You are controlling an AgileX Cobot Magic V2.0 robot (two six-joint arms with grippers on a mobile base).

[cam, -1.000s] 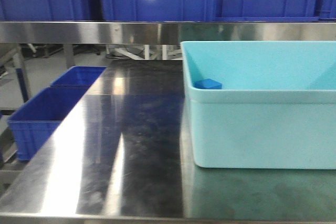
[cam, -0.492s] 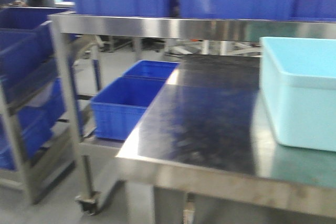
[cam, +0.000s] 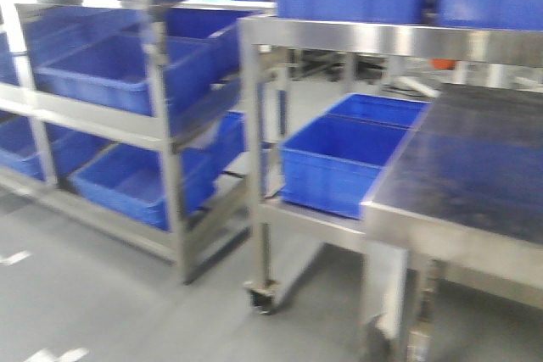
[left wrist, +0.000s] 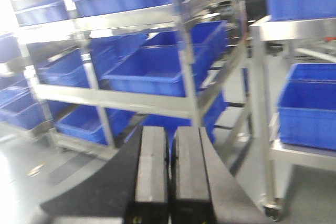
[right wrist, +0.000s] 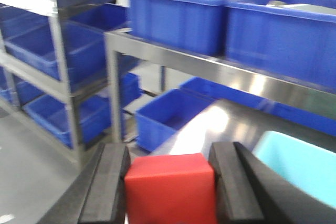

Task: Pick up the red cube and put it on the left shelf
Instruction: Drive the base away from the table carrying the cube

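Red cube (right wrist: 170, 188): clamped between the pads of the right gripper (right wrist: 170, 182), held in the air near the table (cam: 475, 180). Left gripper (left wrist: 169, 174): jaws pressed together, holding nothing. Left shelf (cam: 97, 118), loaded with blue crates (cam: 89, 69), stands well apart, across open floor. Judged progress: pick done; approach to the shelf and release onto it are left.

the red cube (right wrist: 170, 190) runs off the bottom edge, and the left shelf (cam: 102, 118) is blurred.
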